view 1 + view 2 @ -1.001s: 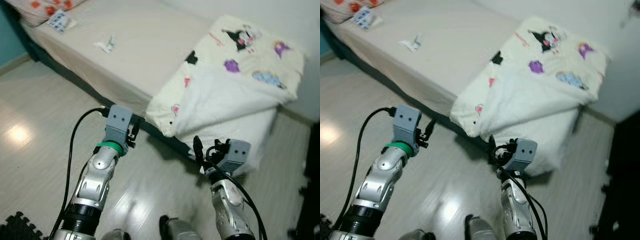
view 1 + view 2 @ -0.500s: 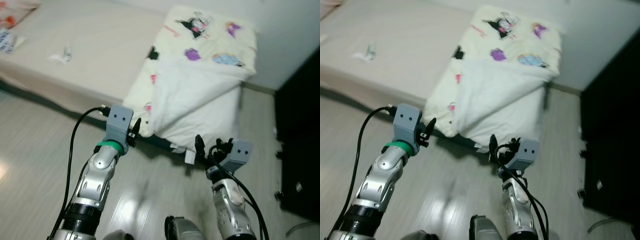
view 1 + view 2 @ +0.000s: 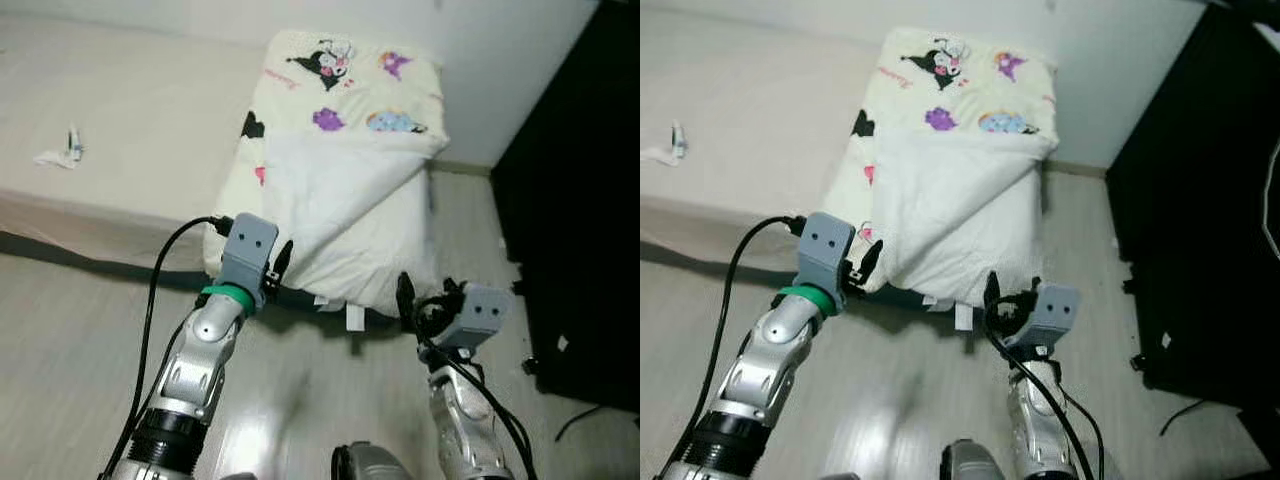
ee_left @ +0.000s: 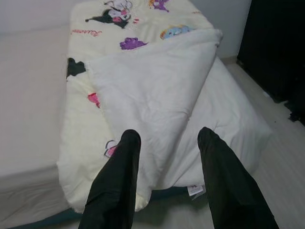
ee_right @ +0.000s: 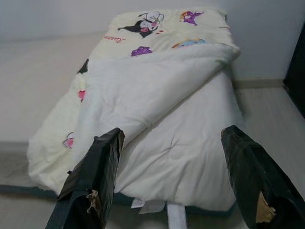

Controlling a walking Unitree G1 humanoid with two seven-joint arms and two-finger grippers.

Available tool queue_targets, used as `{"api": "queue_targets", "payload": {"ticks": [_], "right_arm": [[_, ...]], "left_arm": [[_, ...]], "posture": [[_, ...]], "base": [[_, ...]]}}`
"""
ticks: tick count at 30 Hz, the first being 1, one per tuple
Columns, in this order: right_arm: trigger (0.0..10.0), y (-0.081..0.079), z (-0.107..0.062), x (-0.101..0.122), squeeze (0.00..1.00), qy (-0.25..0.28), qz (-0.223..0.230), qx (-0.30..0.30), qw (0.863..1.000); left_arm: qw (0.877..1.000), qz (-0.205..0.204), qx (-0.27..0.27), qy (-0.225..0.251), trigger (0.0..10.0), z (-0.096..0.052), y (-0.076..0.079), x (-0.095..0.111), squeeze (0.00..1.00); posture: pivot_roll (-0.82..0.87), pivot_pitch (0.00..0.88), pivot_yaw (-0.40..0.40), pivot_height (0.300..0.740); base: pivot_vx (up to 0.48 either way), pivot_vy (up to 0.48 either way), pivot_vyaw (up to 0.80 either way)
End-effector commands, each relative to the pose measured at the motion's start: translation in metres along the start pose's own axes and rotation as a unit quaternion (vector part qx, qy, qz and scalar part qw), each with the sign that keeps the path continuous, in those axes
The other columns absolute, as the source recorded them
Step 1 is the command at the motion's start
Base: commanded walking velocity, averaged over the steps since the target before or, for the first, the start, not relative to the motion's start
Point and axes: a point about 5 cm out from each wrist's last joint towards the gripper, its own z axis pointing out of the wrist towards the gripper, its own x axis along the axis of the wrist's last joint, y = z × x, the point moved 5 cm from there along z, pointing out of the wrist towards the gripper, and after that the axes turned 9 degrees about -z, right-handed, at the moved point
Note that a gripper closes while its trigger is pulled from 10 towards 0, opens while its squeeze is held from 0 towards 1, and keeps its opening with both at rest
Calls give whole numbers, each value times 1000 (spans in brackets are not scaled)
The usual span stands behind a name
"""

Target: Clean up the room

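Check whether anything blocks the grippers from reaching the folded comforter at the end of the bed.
Nothing visible does. The left gripper and right gripper are both open and face the comforter directly; between their fingers shows the quilt hanging over the bed edge, above bare floor.

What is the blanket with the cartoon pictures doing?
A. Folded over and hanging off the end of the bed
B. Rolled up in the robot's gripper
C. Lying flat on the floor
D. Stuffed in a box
A: the blanket lies on the bed, its white underside folded over, drooping over the edge.
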Motion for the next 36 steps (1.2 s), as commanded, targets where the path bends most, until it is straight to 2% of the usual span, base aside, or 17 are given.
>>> {"api": "queue_targets", "payload": {"ticks": [1,20,24,30,36], "right_arm": [[10000,-2,2,6,0,14,-3,3,1000],[10000,2,0,0,0,0,7,-10,1000],[10000,2,1,-1,0,-3,9,-12,1000],[10000,5,1,-4,0,-11,4,-18,1000],[10000,4,2,-6,0,-14,-7,-14,1000]], "left_arm": [[1000,2,3,-5,10000,-3,-2,-5,0],[1000,3,-3,-4,10000,-2,-1,-5,0],[1000,-10,-13,-8,10000,-2,1,-6,0],[1000,-4,-19,-14,10000,-5,3,-10,0],[1000,-2,-17,-15,10000,-4,2,-11,0]], "posture": [[47,71,35,736],[50,72,36,736],[50,70,36,736],[49,66,35,736],[50,61,32,706]], "base": [[472,0,0],[403,0,0],[0,0,0],[0,0,0],[0,0,0]]}}
